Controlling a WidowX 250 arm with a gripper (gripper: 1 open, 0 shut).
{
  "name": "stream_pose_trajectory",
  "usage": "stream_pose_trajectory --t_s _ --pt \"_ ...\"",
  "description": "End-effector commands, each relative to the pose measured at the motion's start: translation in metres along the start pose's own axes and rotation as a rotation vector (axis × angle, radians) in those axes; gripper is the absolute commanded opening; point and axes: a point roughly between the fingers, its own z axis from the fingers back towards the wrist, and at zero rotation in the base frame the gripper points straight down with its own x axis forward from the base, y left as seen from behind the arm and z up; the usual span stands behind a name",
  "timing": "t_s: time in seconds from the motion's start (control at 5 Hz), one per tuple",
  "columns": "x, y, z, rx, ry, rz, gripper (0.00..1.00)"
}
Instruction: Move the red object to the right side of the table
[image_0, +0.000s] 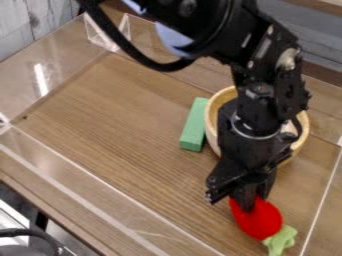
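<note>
The red object (258, 218), a small red ball with a light green leafy bit (282, 240) at its lower right end, sits near the front right corner of the table (94, 130). My gripper (238, 199) points straight down onto the ball's upper left side. Its dark fingers (217, 193) are drawn in around the ball's top, which they partly hide. The black arm rises up and to the left from there.
A green rectangular block (198, 125) lies just behind the gripper, and a wooden bowl (305, 128) stands to its right, partly hidden by the arm. Low clear acrylic walls (325, 205) edge the tabletop close to the ball on the right and front.
</note>
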Motion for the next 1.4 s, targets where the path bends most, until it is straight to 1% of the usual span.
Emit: stream_pose_trajectory --t_s 0.0,0.2,0.4,0.8,1.2 --pt "0.002 -0.015 0.034 -0.082 0.002 -0.001 0.00" --pt "0.005 -0.017 0.051 -0.099 0.007 0.021 0.00" --pt "0.005 -0.018 0.061 -0.104 0.010 0.045 0.00" --pt "-0.003 -0.008 0.059 -0.124 -0.003 0.169 0.00" --pt "-0.017 -0.019 0.072 -0.136 -0.018 0.269 0.00"
